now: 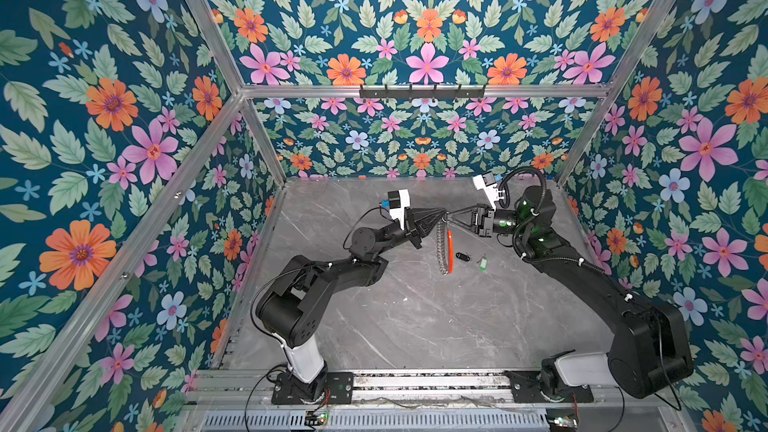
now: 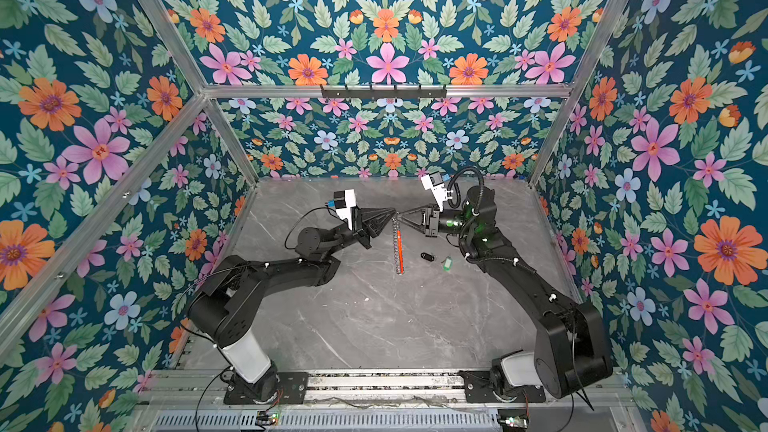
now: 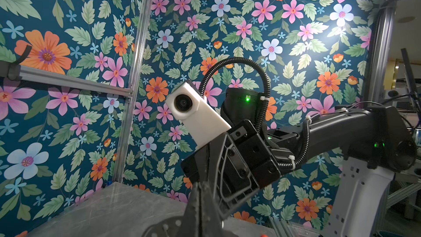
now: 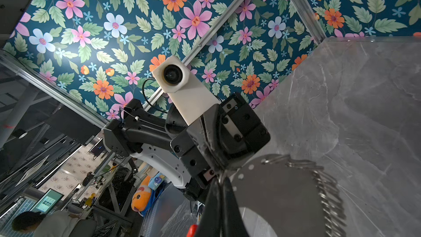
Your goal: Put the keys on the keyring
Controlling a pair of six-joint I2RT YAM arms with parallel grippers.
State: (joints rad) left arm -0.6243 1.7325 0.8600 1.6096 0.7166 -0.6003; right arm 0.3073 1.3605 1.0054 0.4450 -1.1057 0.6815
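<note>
The keyring point(image 1: 444, 252) point(image 2: 399, 249), a grey hoop with a red-orange arc and a fringe of small split rings, hangs edge-on above the table. Both grippers meet at its top. My left gripper point(image 1: 441, 215) point(image 3: 199, 185) is shut on its rim from the left, and my right gripper point(image 1: 449, 215) point(image 4: 221, 178) is shut on it from the right. The right wrist view shows the hoop's flat grey plate point(image 4: 284, 192). The keys lie on the table right of the hoop: one with a black fob point(image 1: 462, 257) point(image 2: 427, 257), one with a green tag point(image 1: 483, 263) point(image 2: 446, 263).
The grey marble table point(image 1: 415, 317) is walled in by floral panels on aluminium posts. A black hook rail point(image 1: 422, 92) sits high on the back wall. Both arm bases stand on the front rail point(image 1: 428, 382).
</note>
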